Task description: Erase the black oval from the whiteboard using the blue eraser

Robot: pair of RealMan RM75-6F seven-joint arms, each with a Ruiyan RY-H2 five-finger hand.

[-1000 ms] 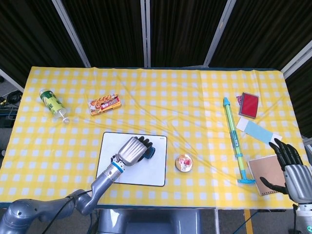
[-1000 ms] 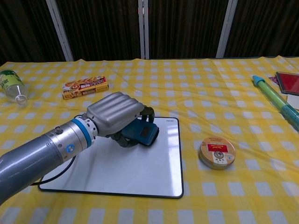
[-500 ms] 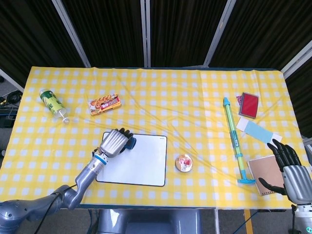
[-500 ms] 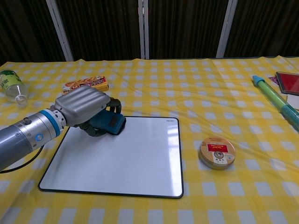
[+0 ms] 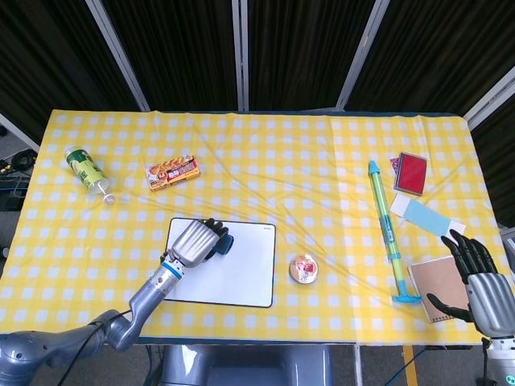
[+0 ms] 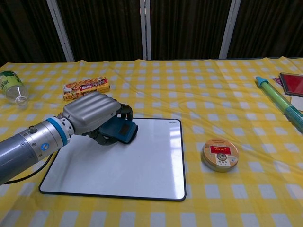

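Nearest the robot on its right, the right hand (image 5: 481, 283) hangs at the table's edge just beside a brown notebook (image 5: 437, 288), its dark fingers spread apart and holding nothing. It plays no part in the wiping.

On the other side, the left hand (image 6: 93, 116) is curled down over the blue eraser (image 6: 120, 131), fingers wrapped around it and pressing it onto the whiteboard (image 6: 142, 165). The eraser sits near the middle of the board's far edge, with only its right end showing from under the fingers; it is a dark teal block with a darker panel on its top face.

As for progress — the board's visible surface reads plain white in both views, with no black oval or smear to be seen. Some of the board lies hidden under the hand and eraser, so a last trace there cannot be ruled out, but the erasing looks done or all but done. What seems left is a final pass over that area, if needed, then lifting the eraser away.

The board itself lies flat on the yellow checked cloth (image 5: 322, 161), a thin white rectangle with a narrow black rim and rounded corners.

To the right of the board, slightly apart, sits a small round tin (image 6: 219, 154). Further right lies a long green and blue tube (image 5: 385, 231), with a red card (image 5: 411, 172) past it. Toward the far left are a snack box (image 5: 172, 171) and a bottle (image 5: 87, 172) lying on its side.
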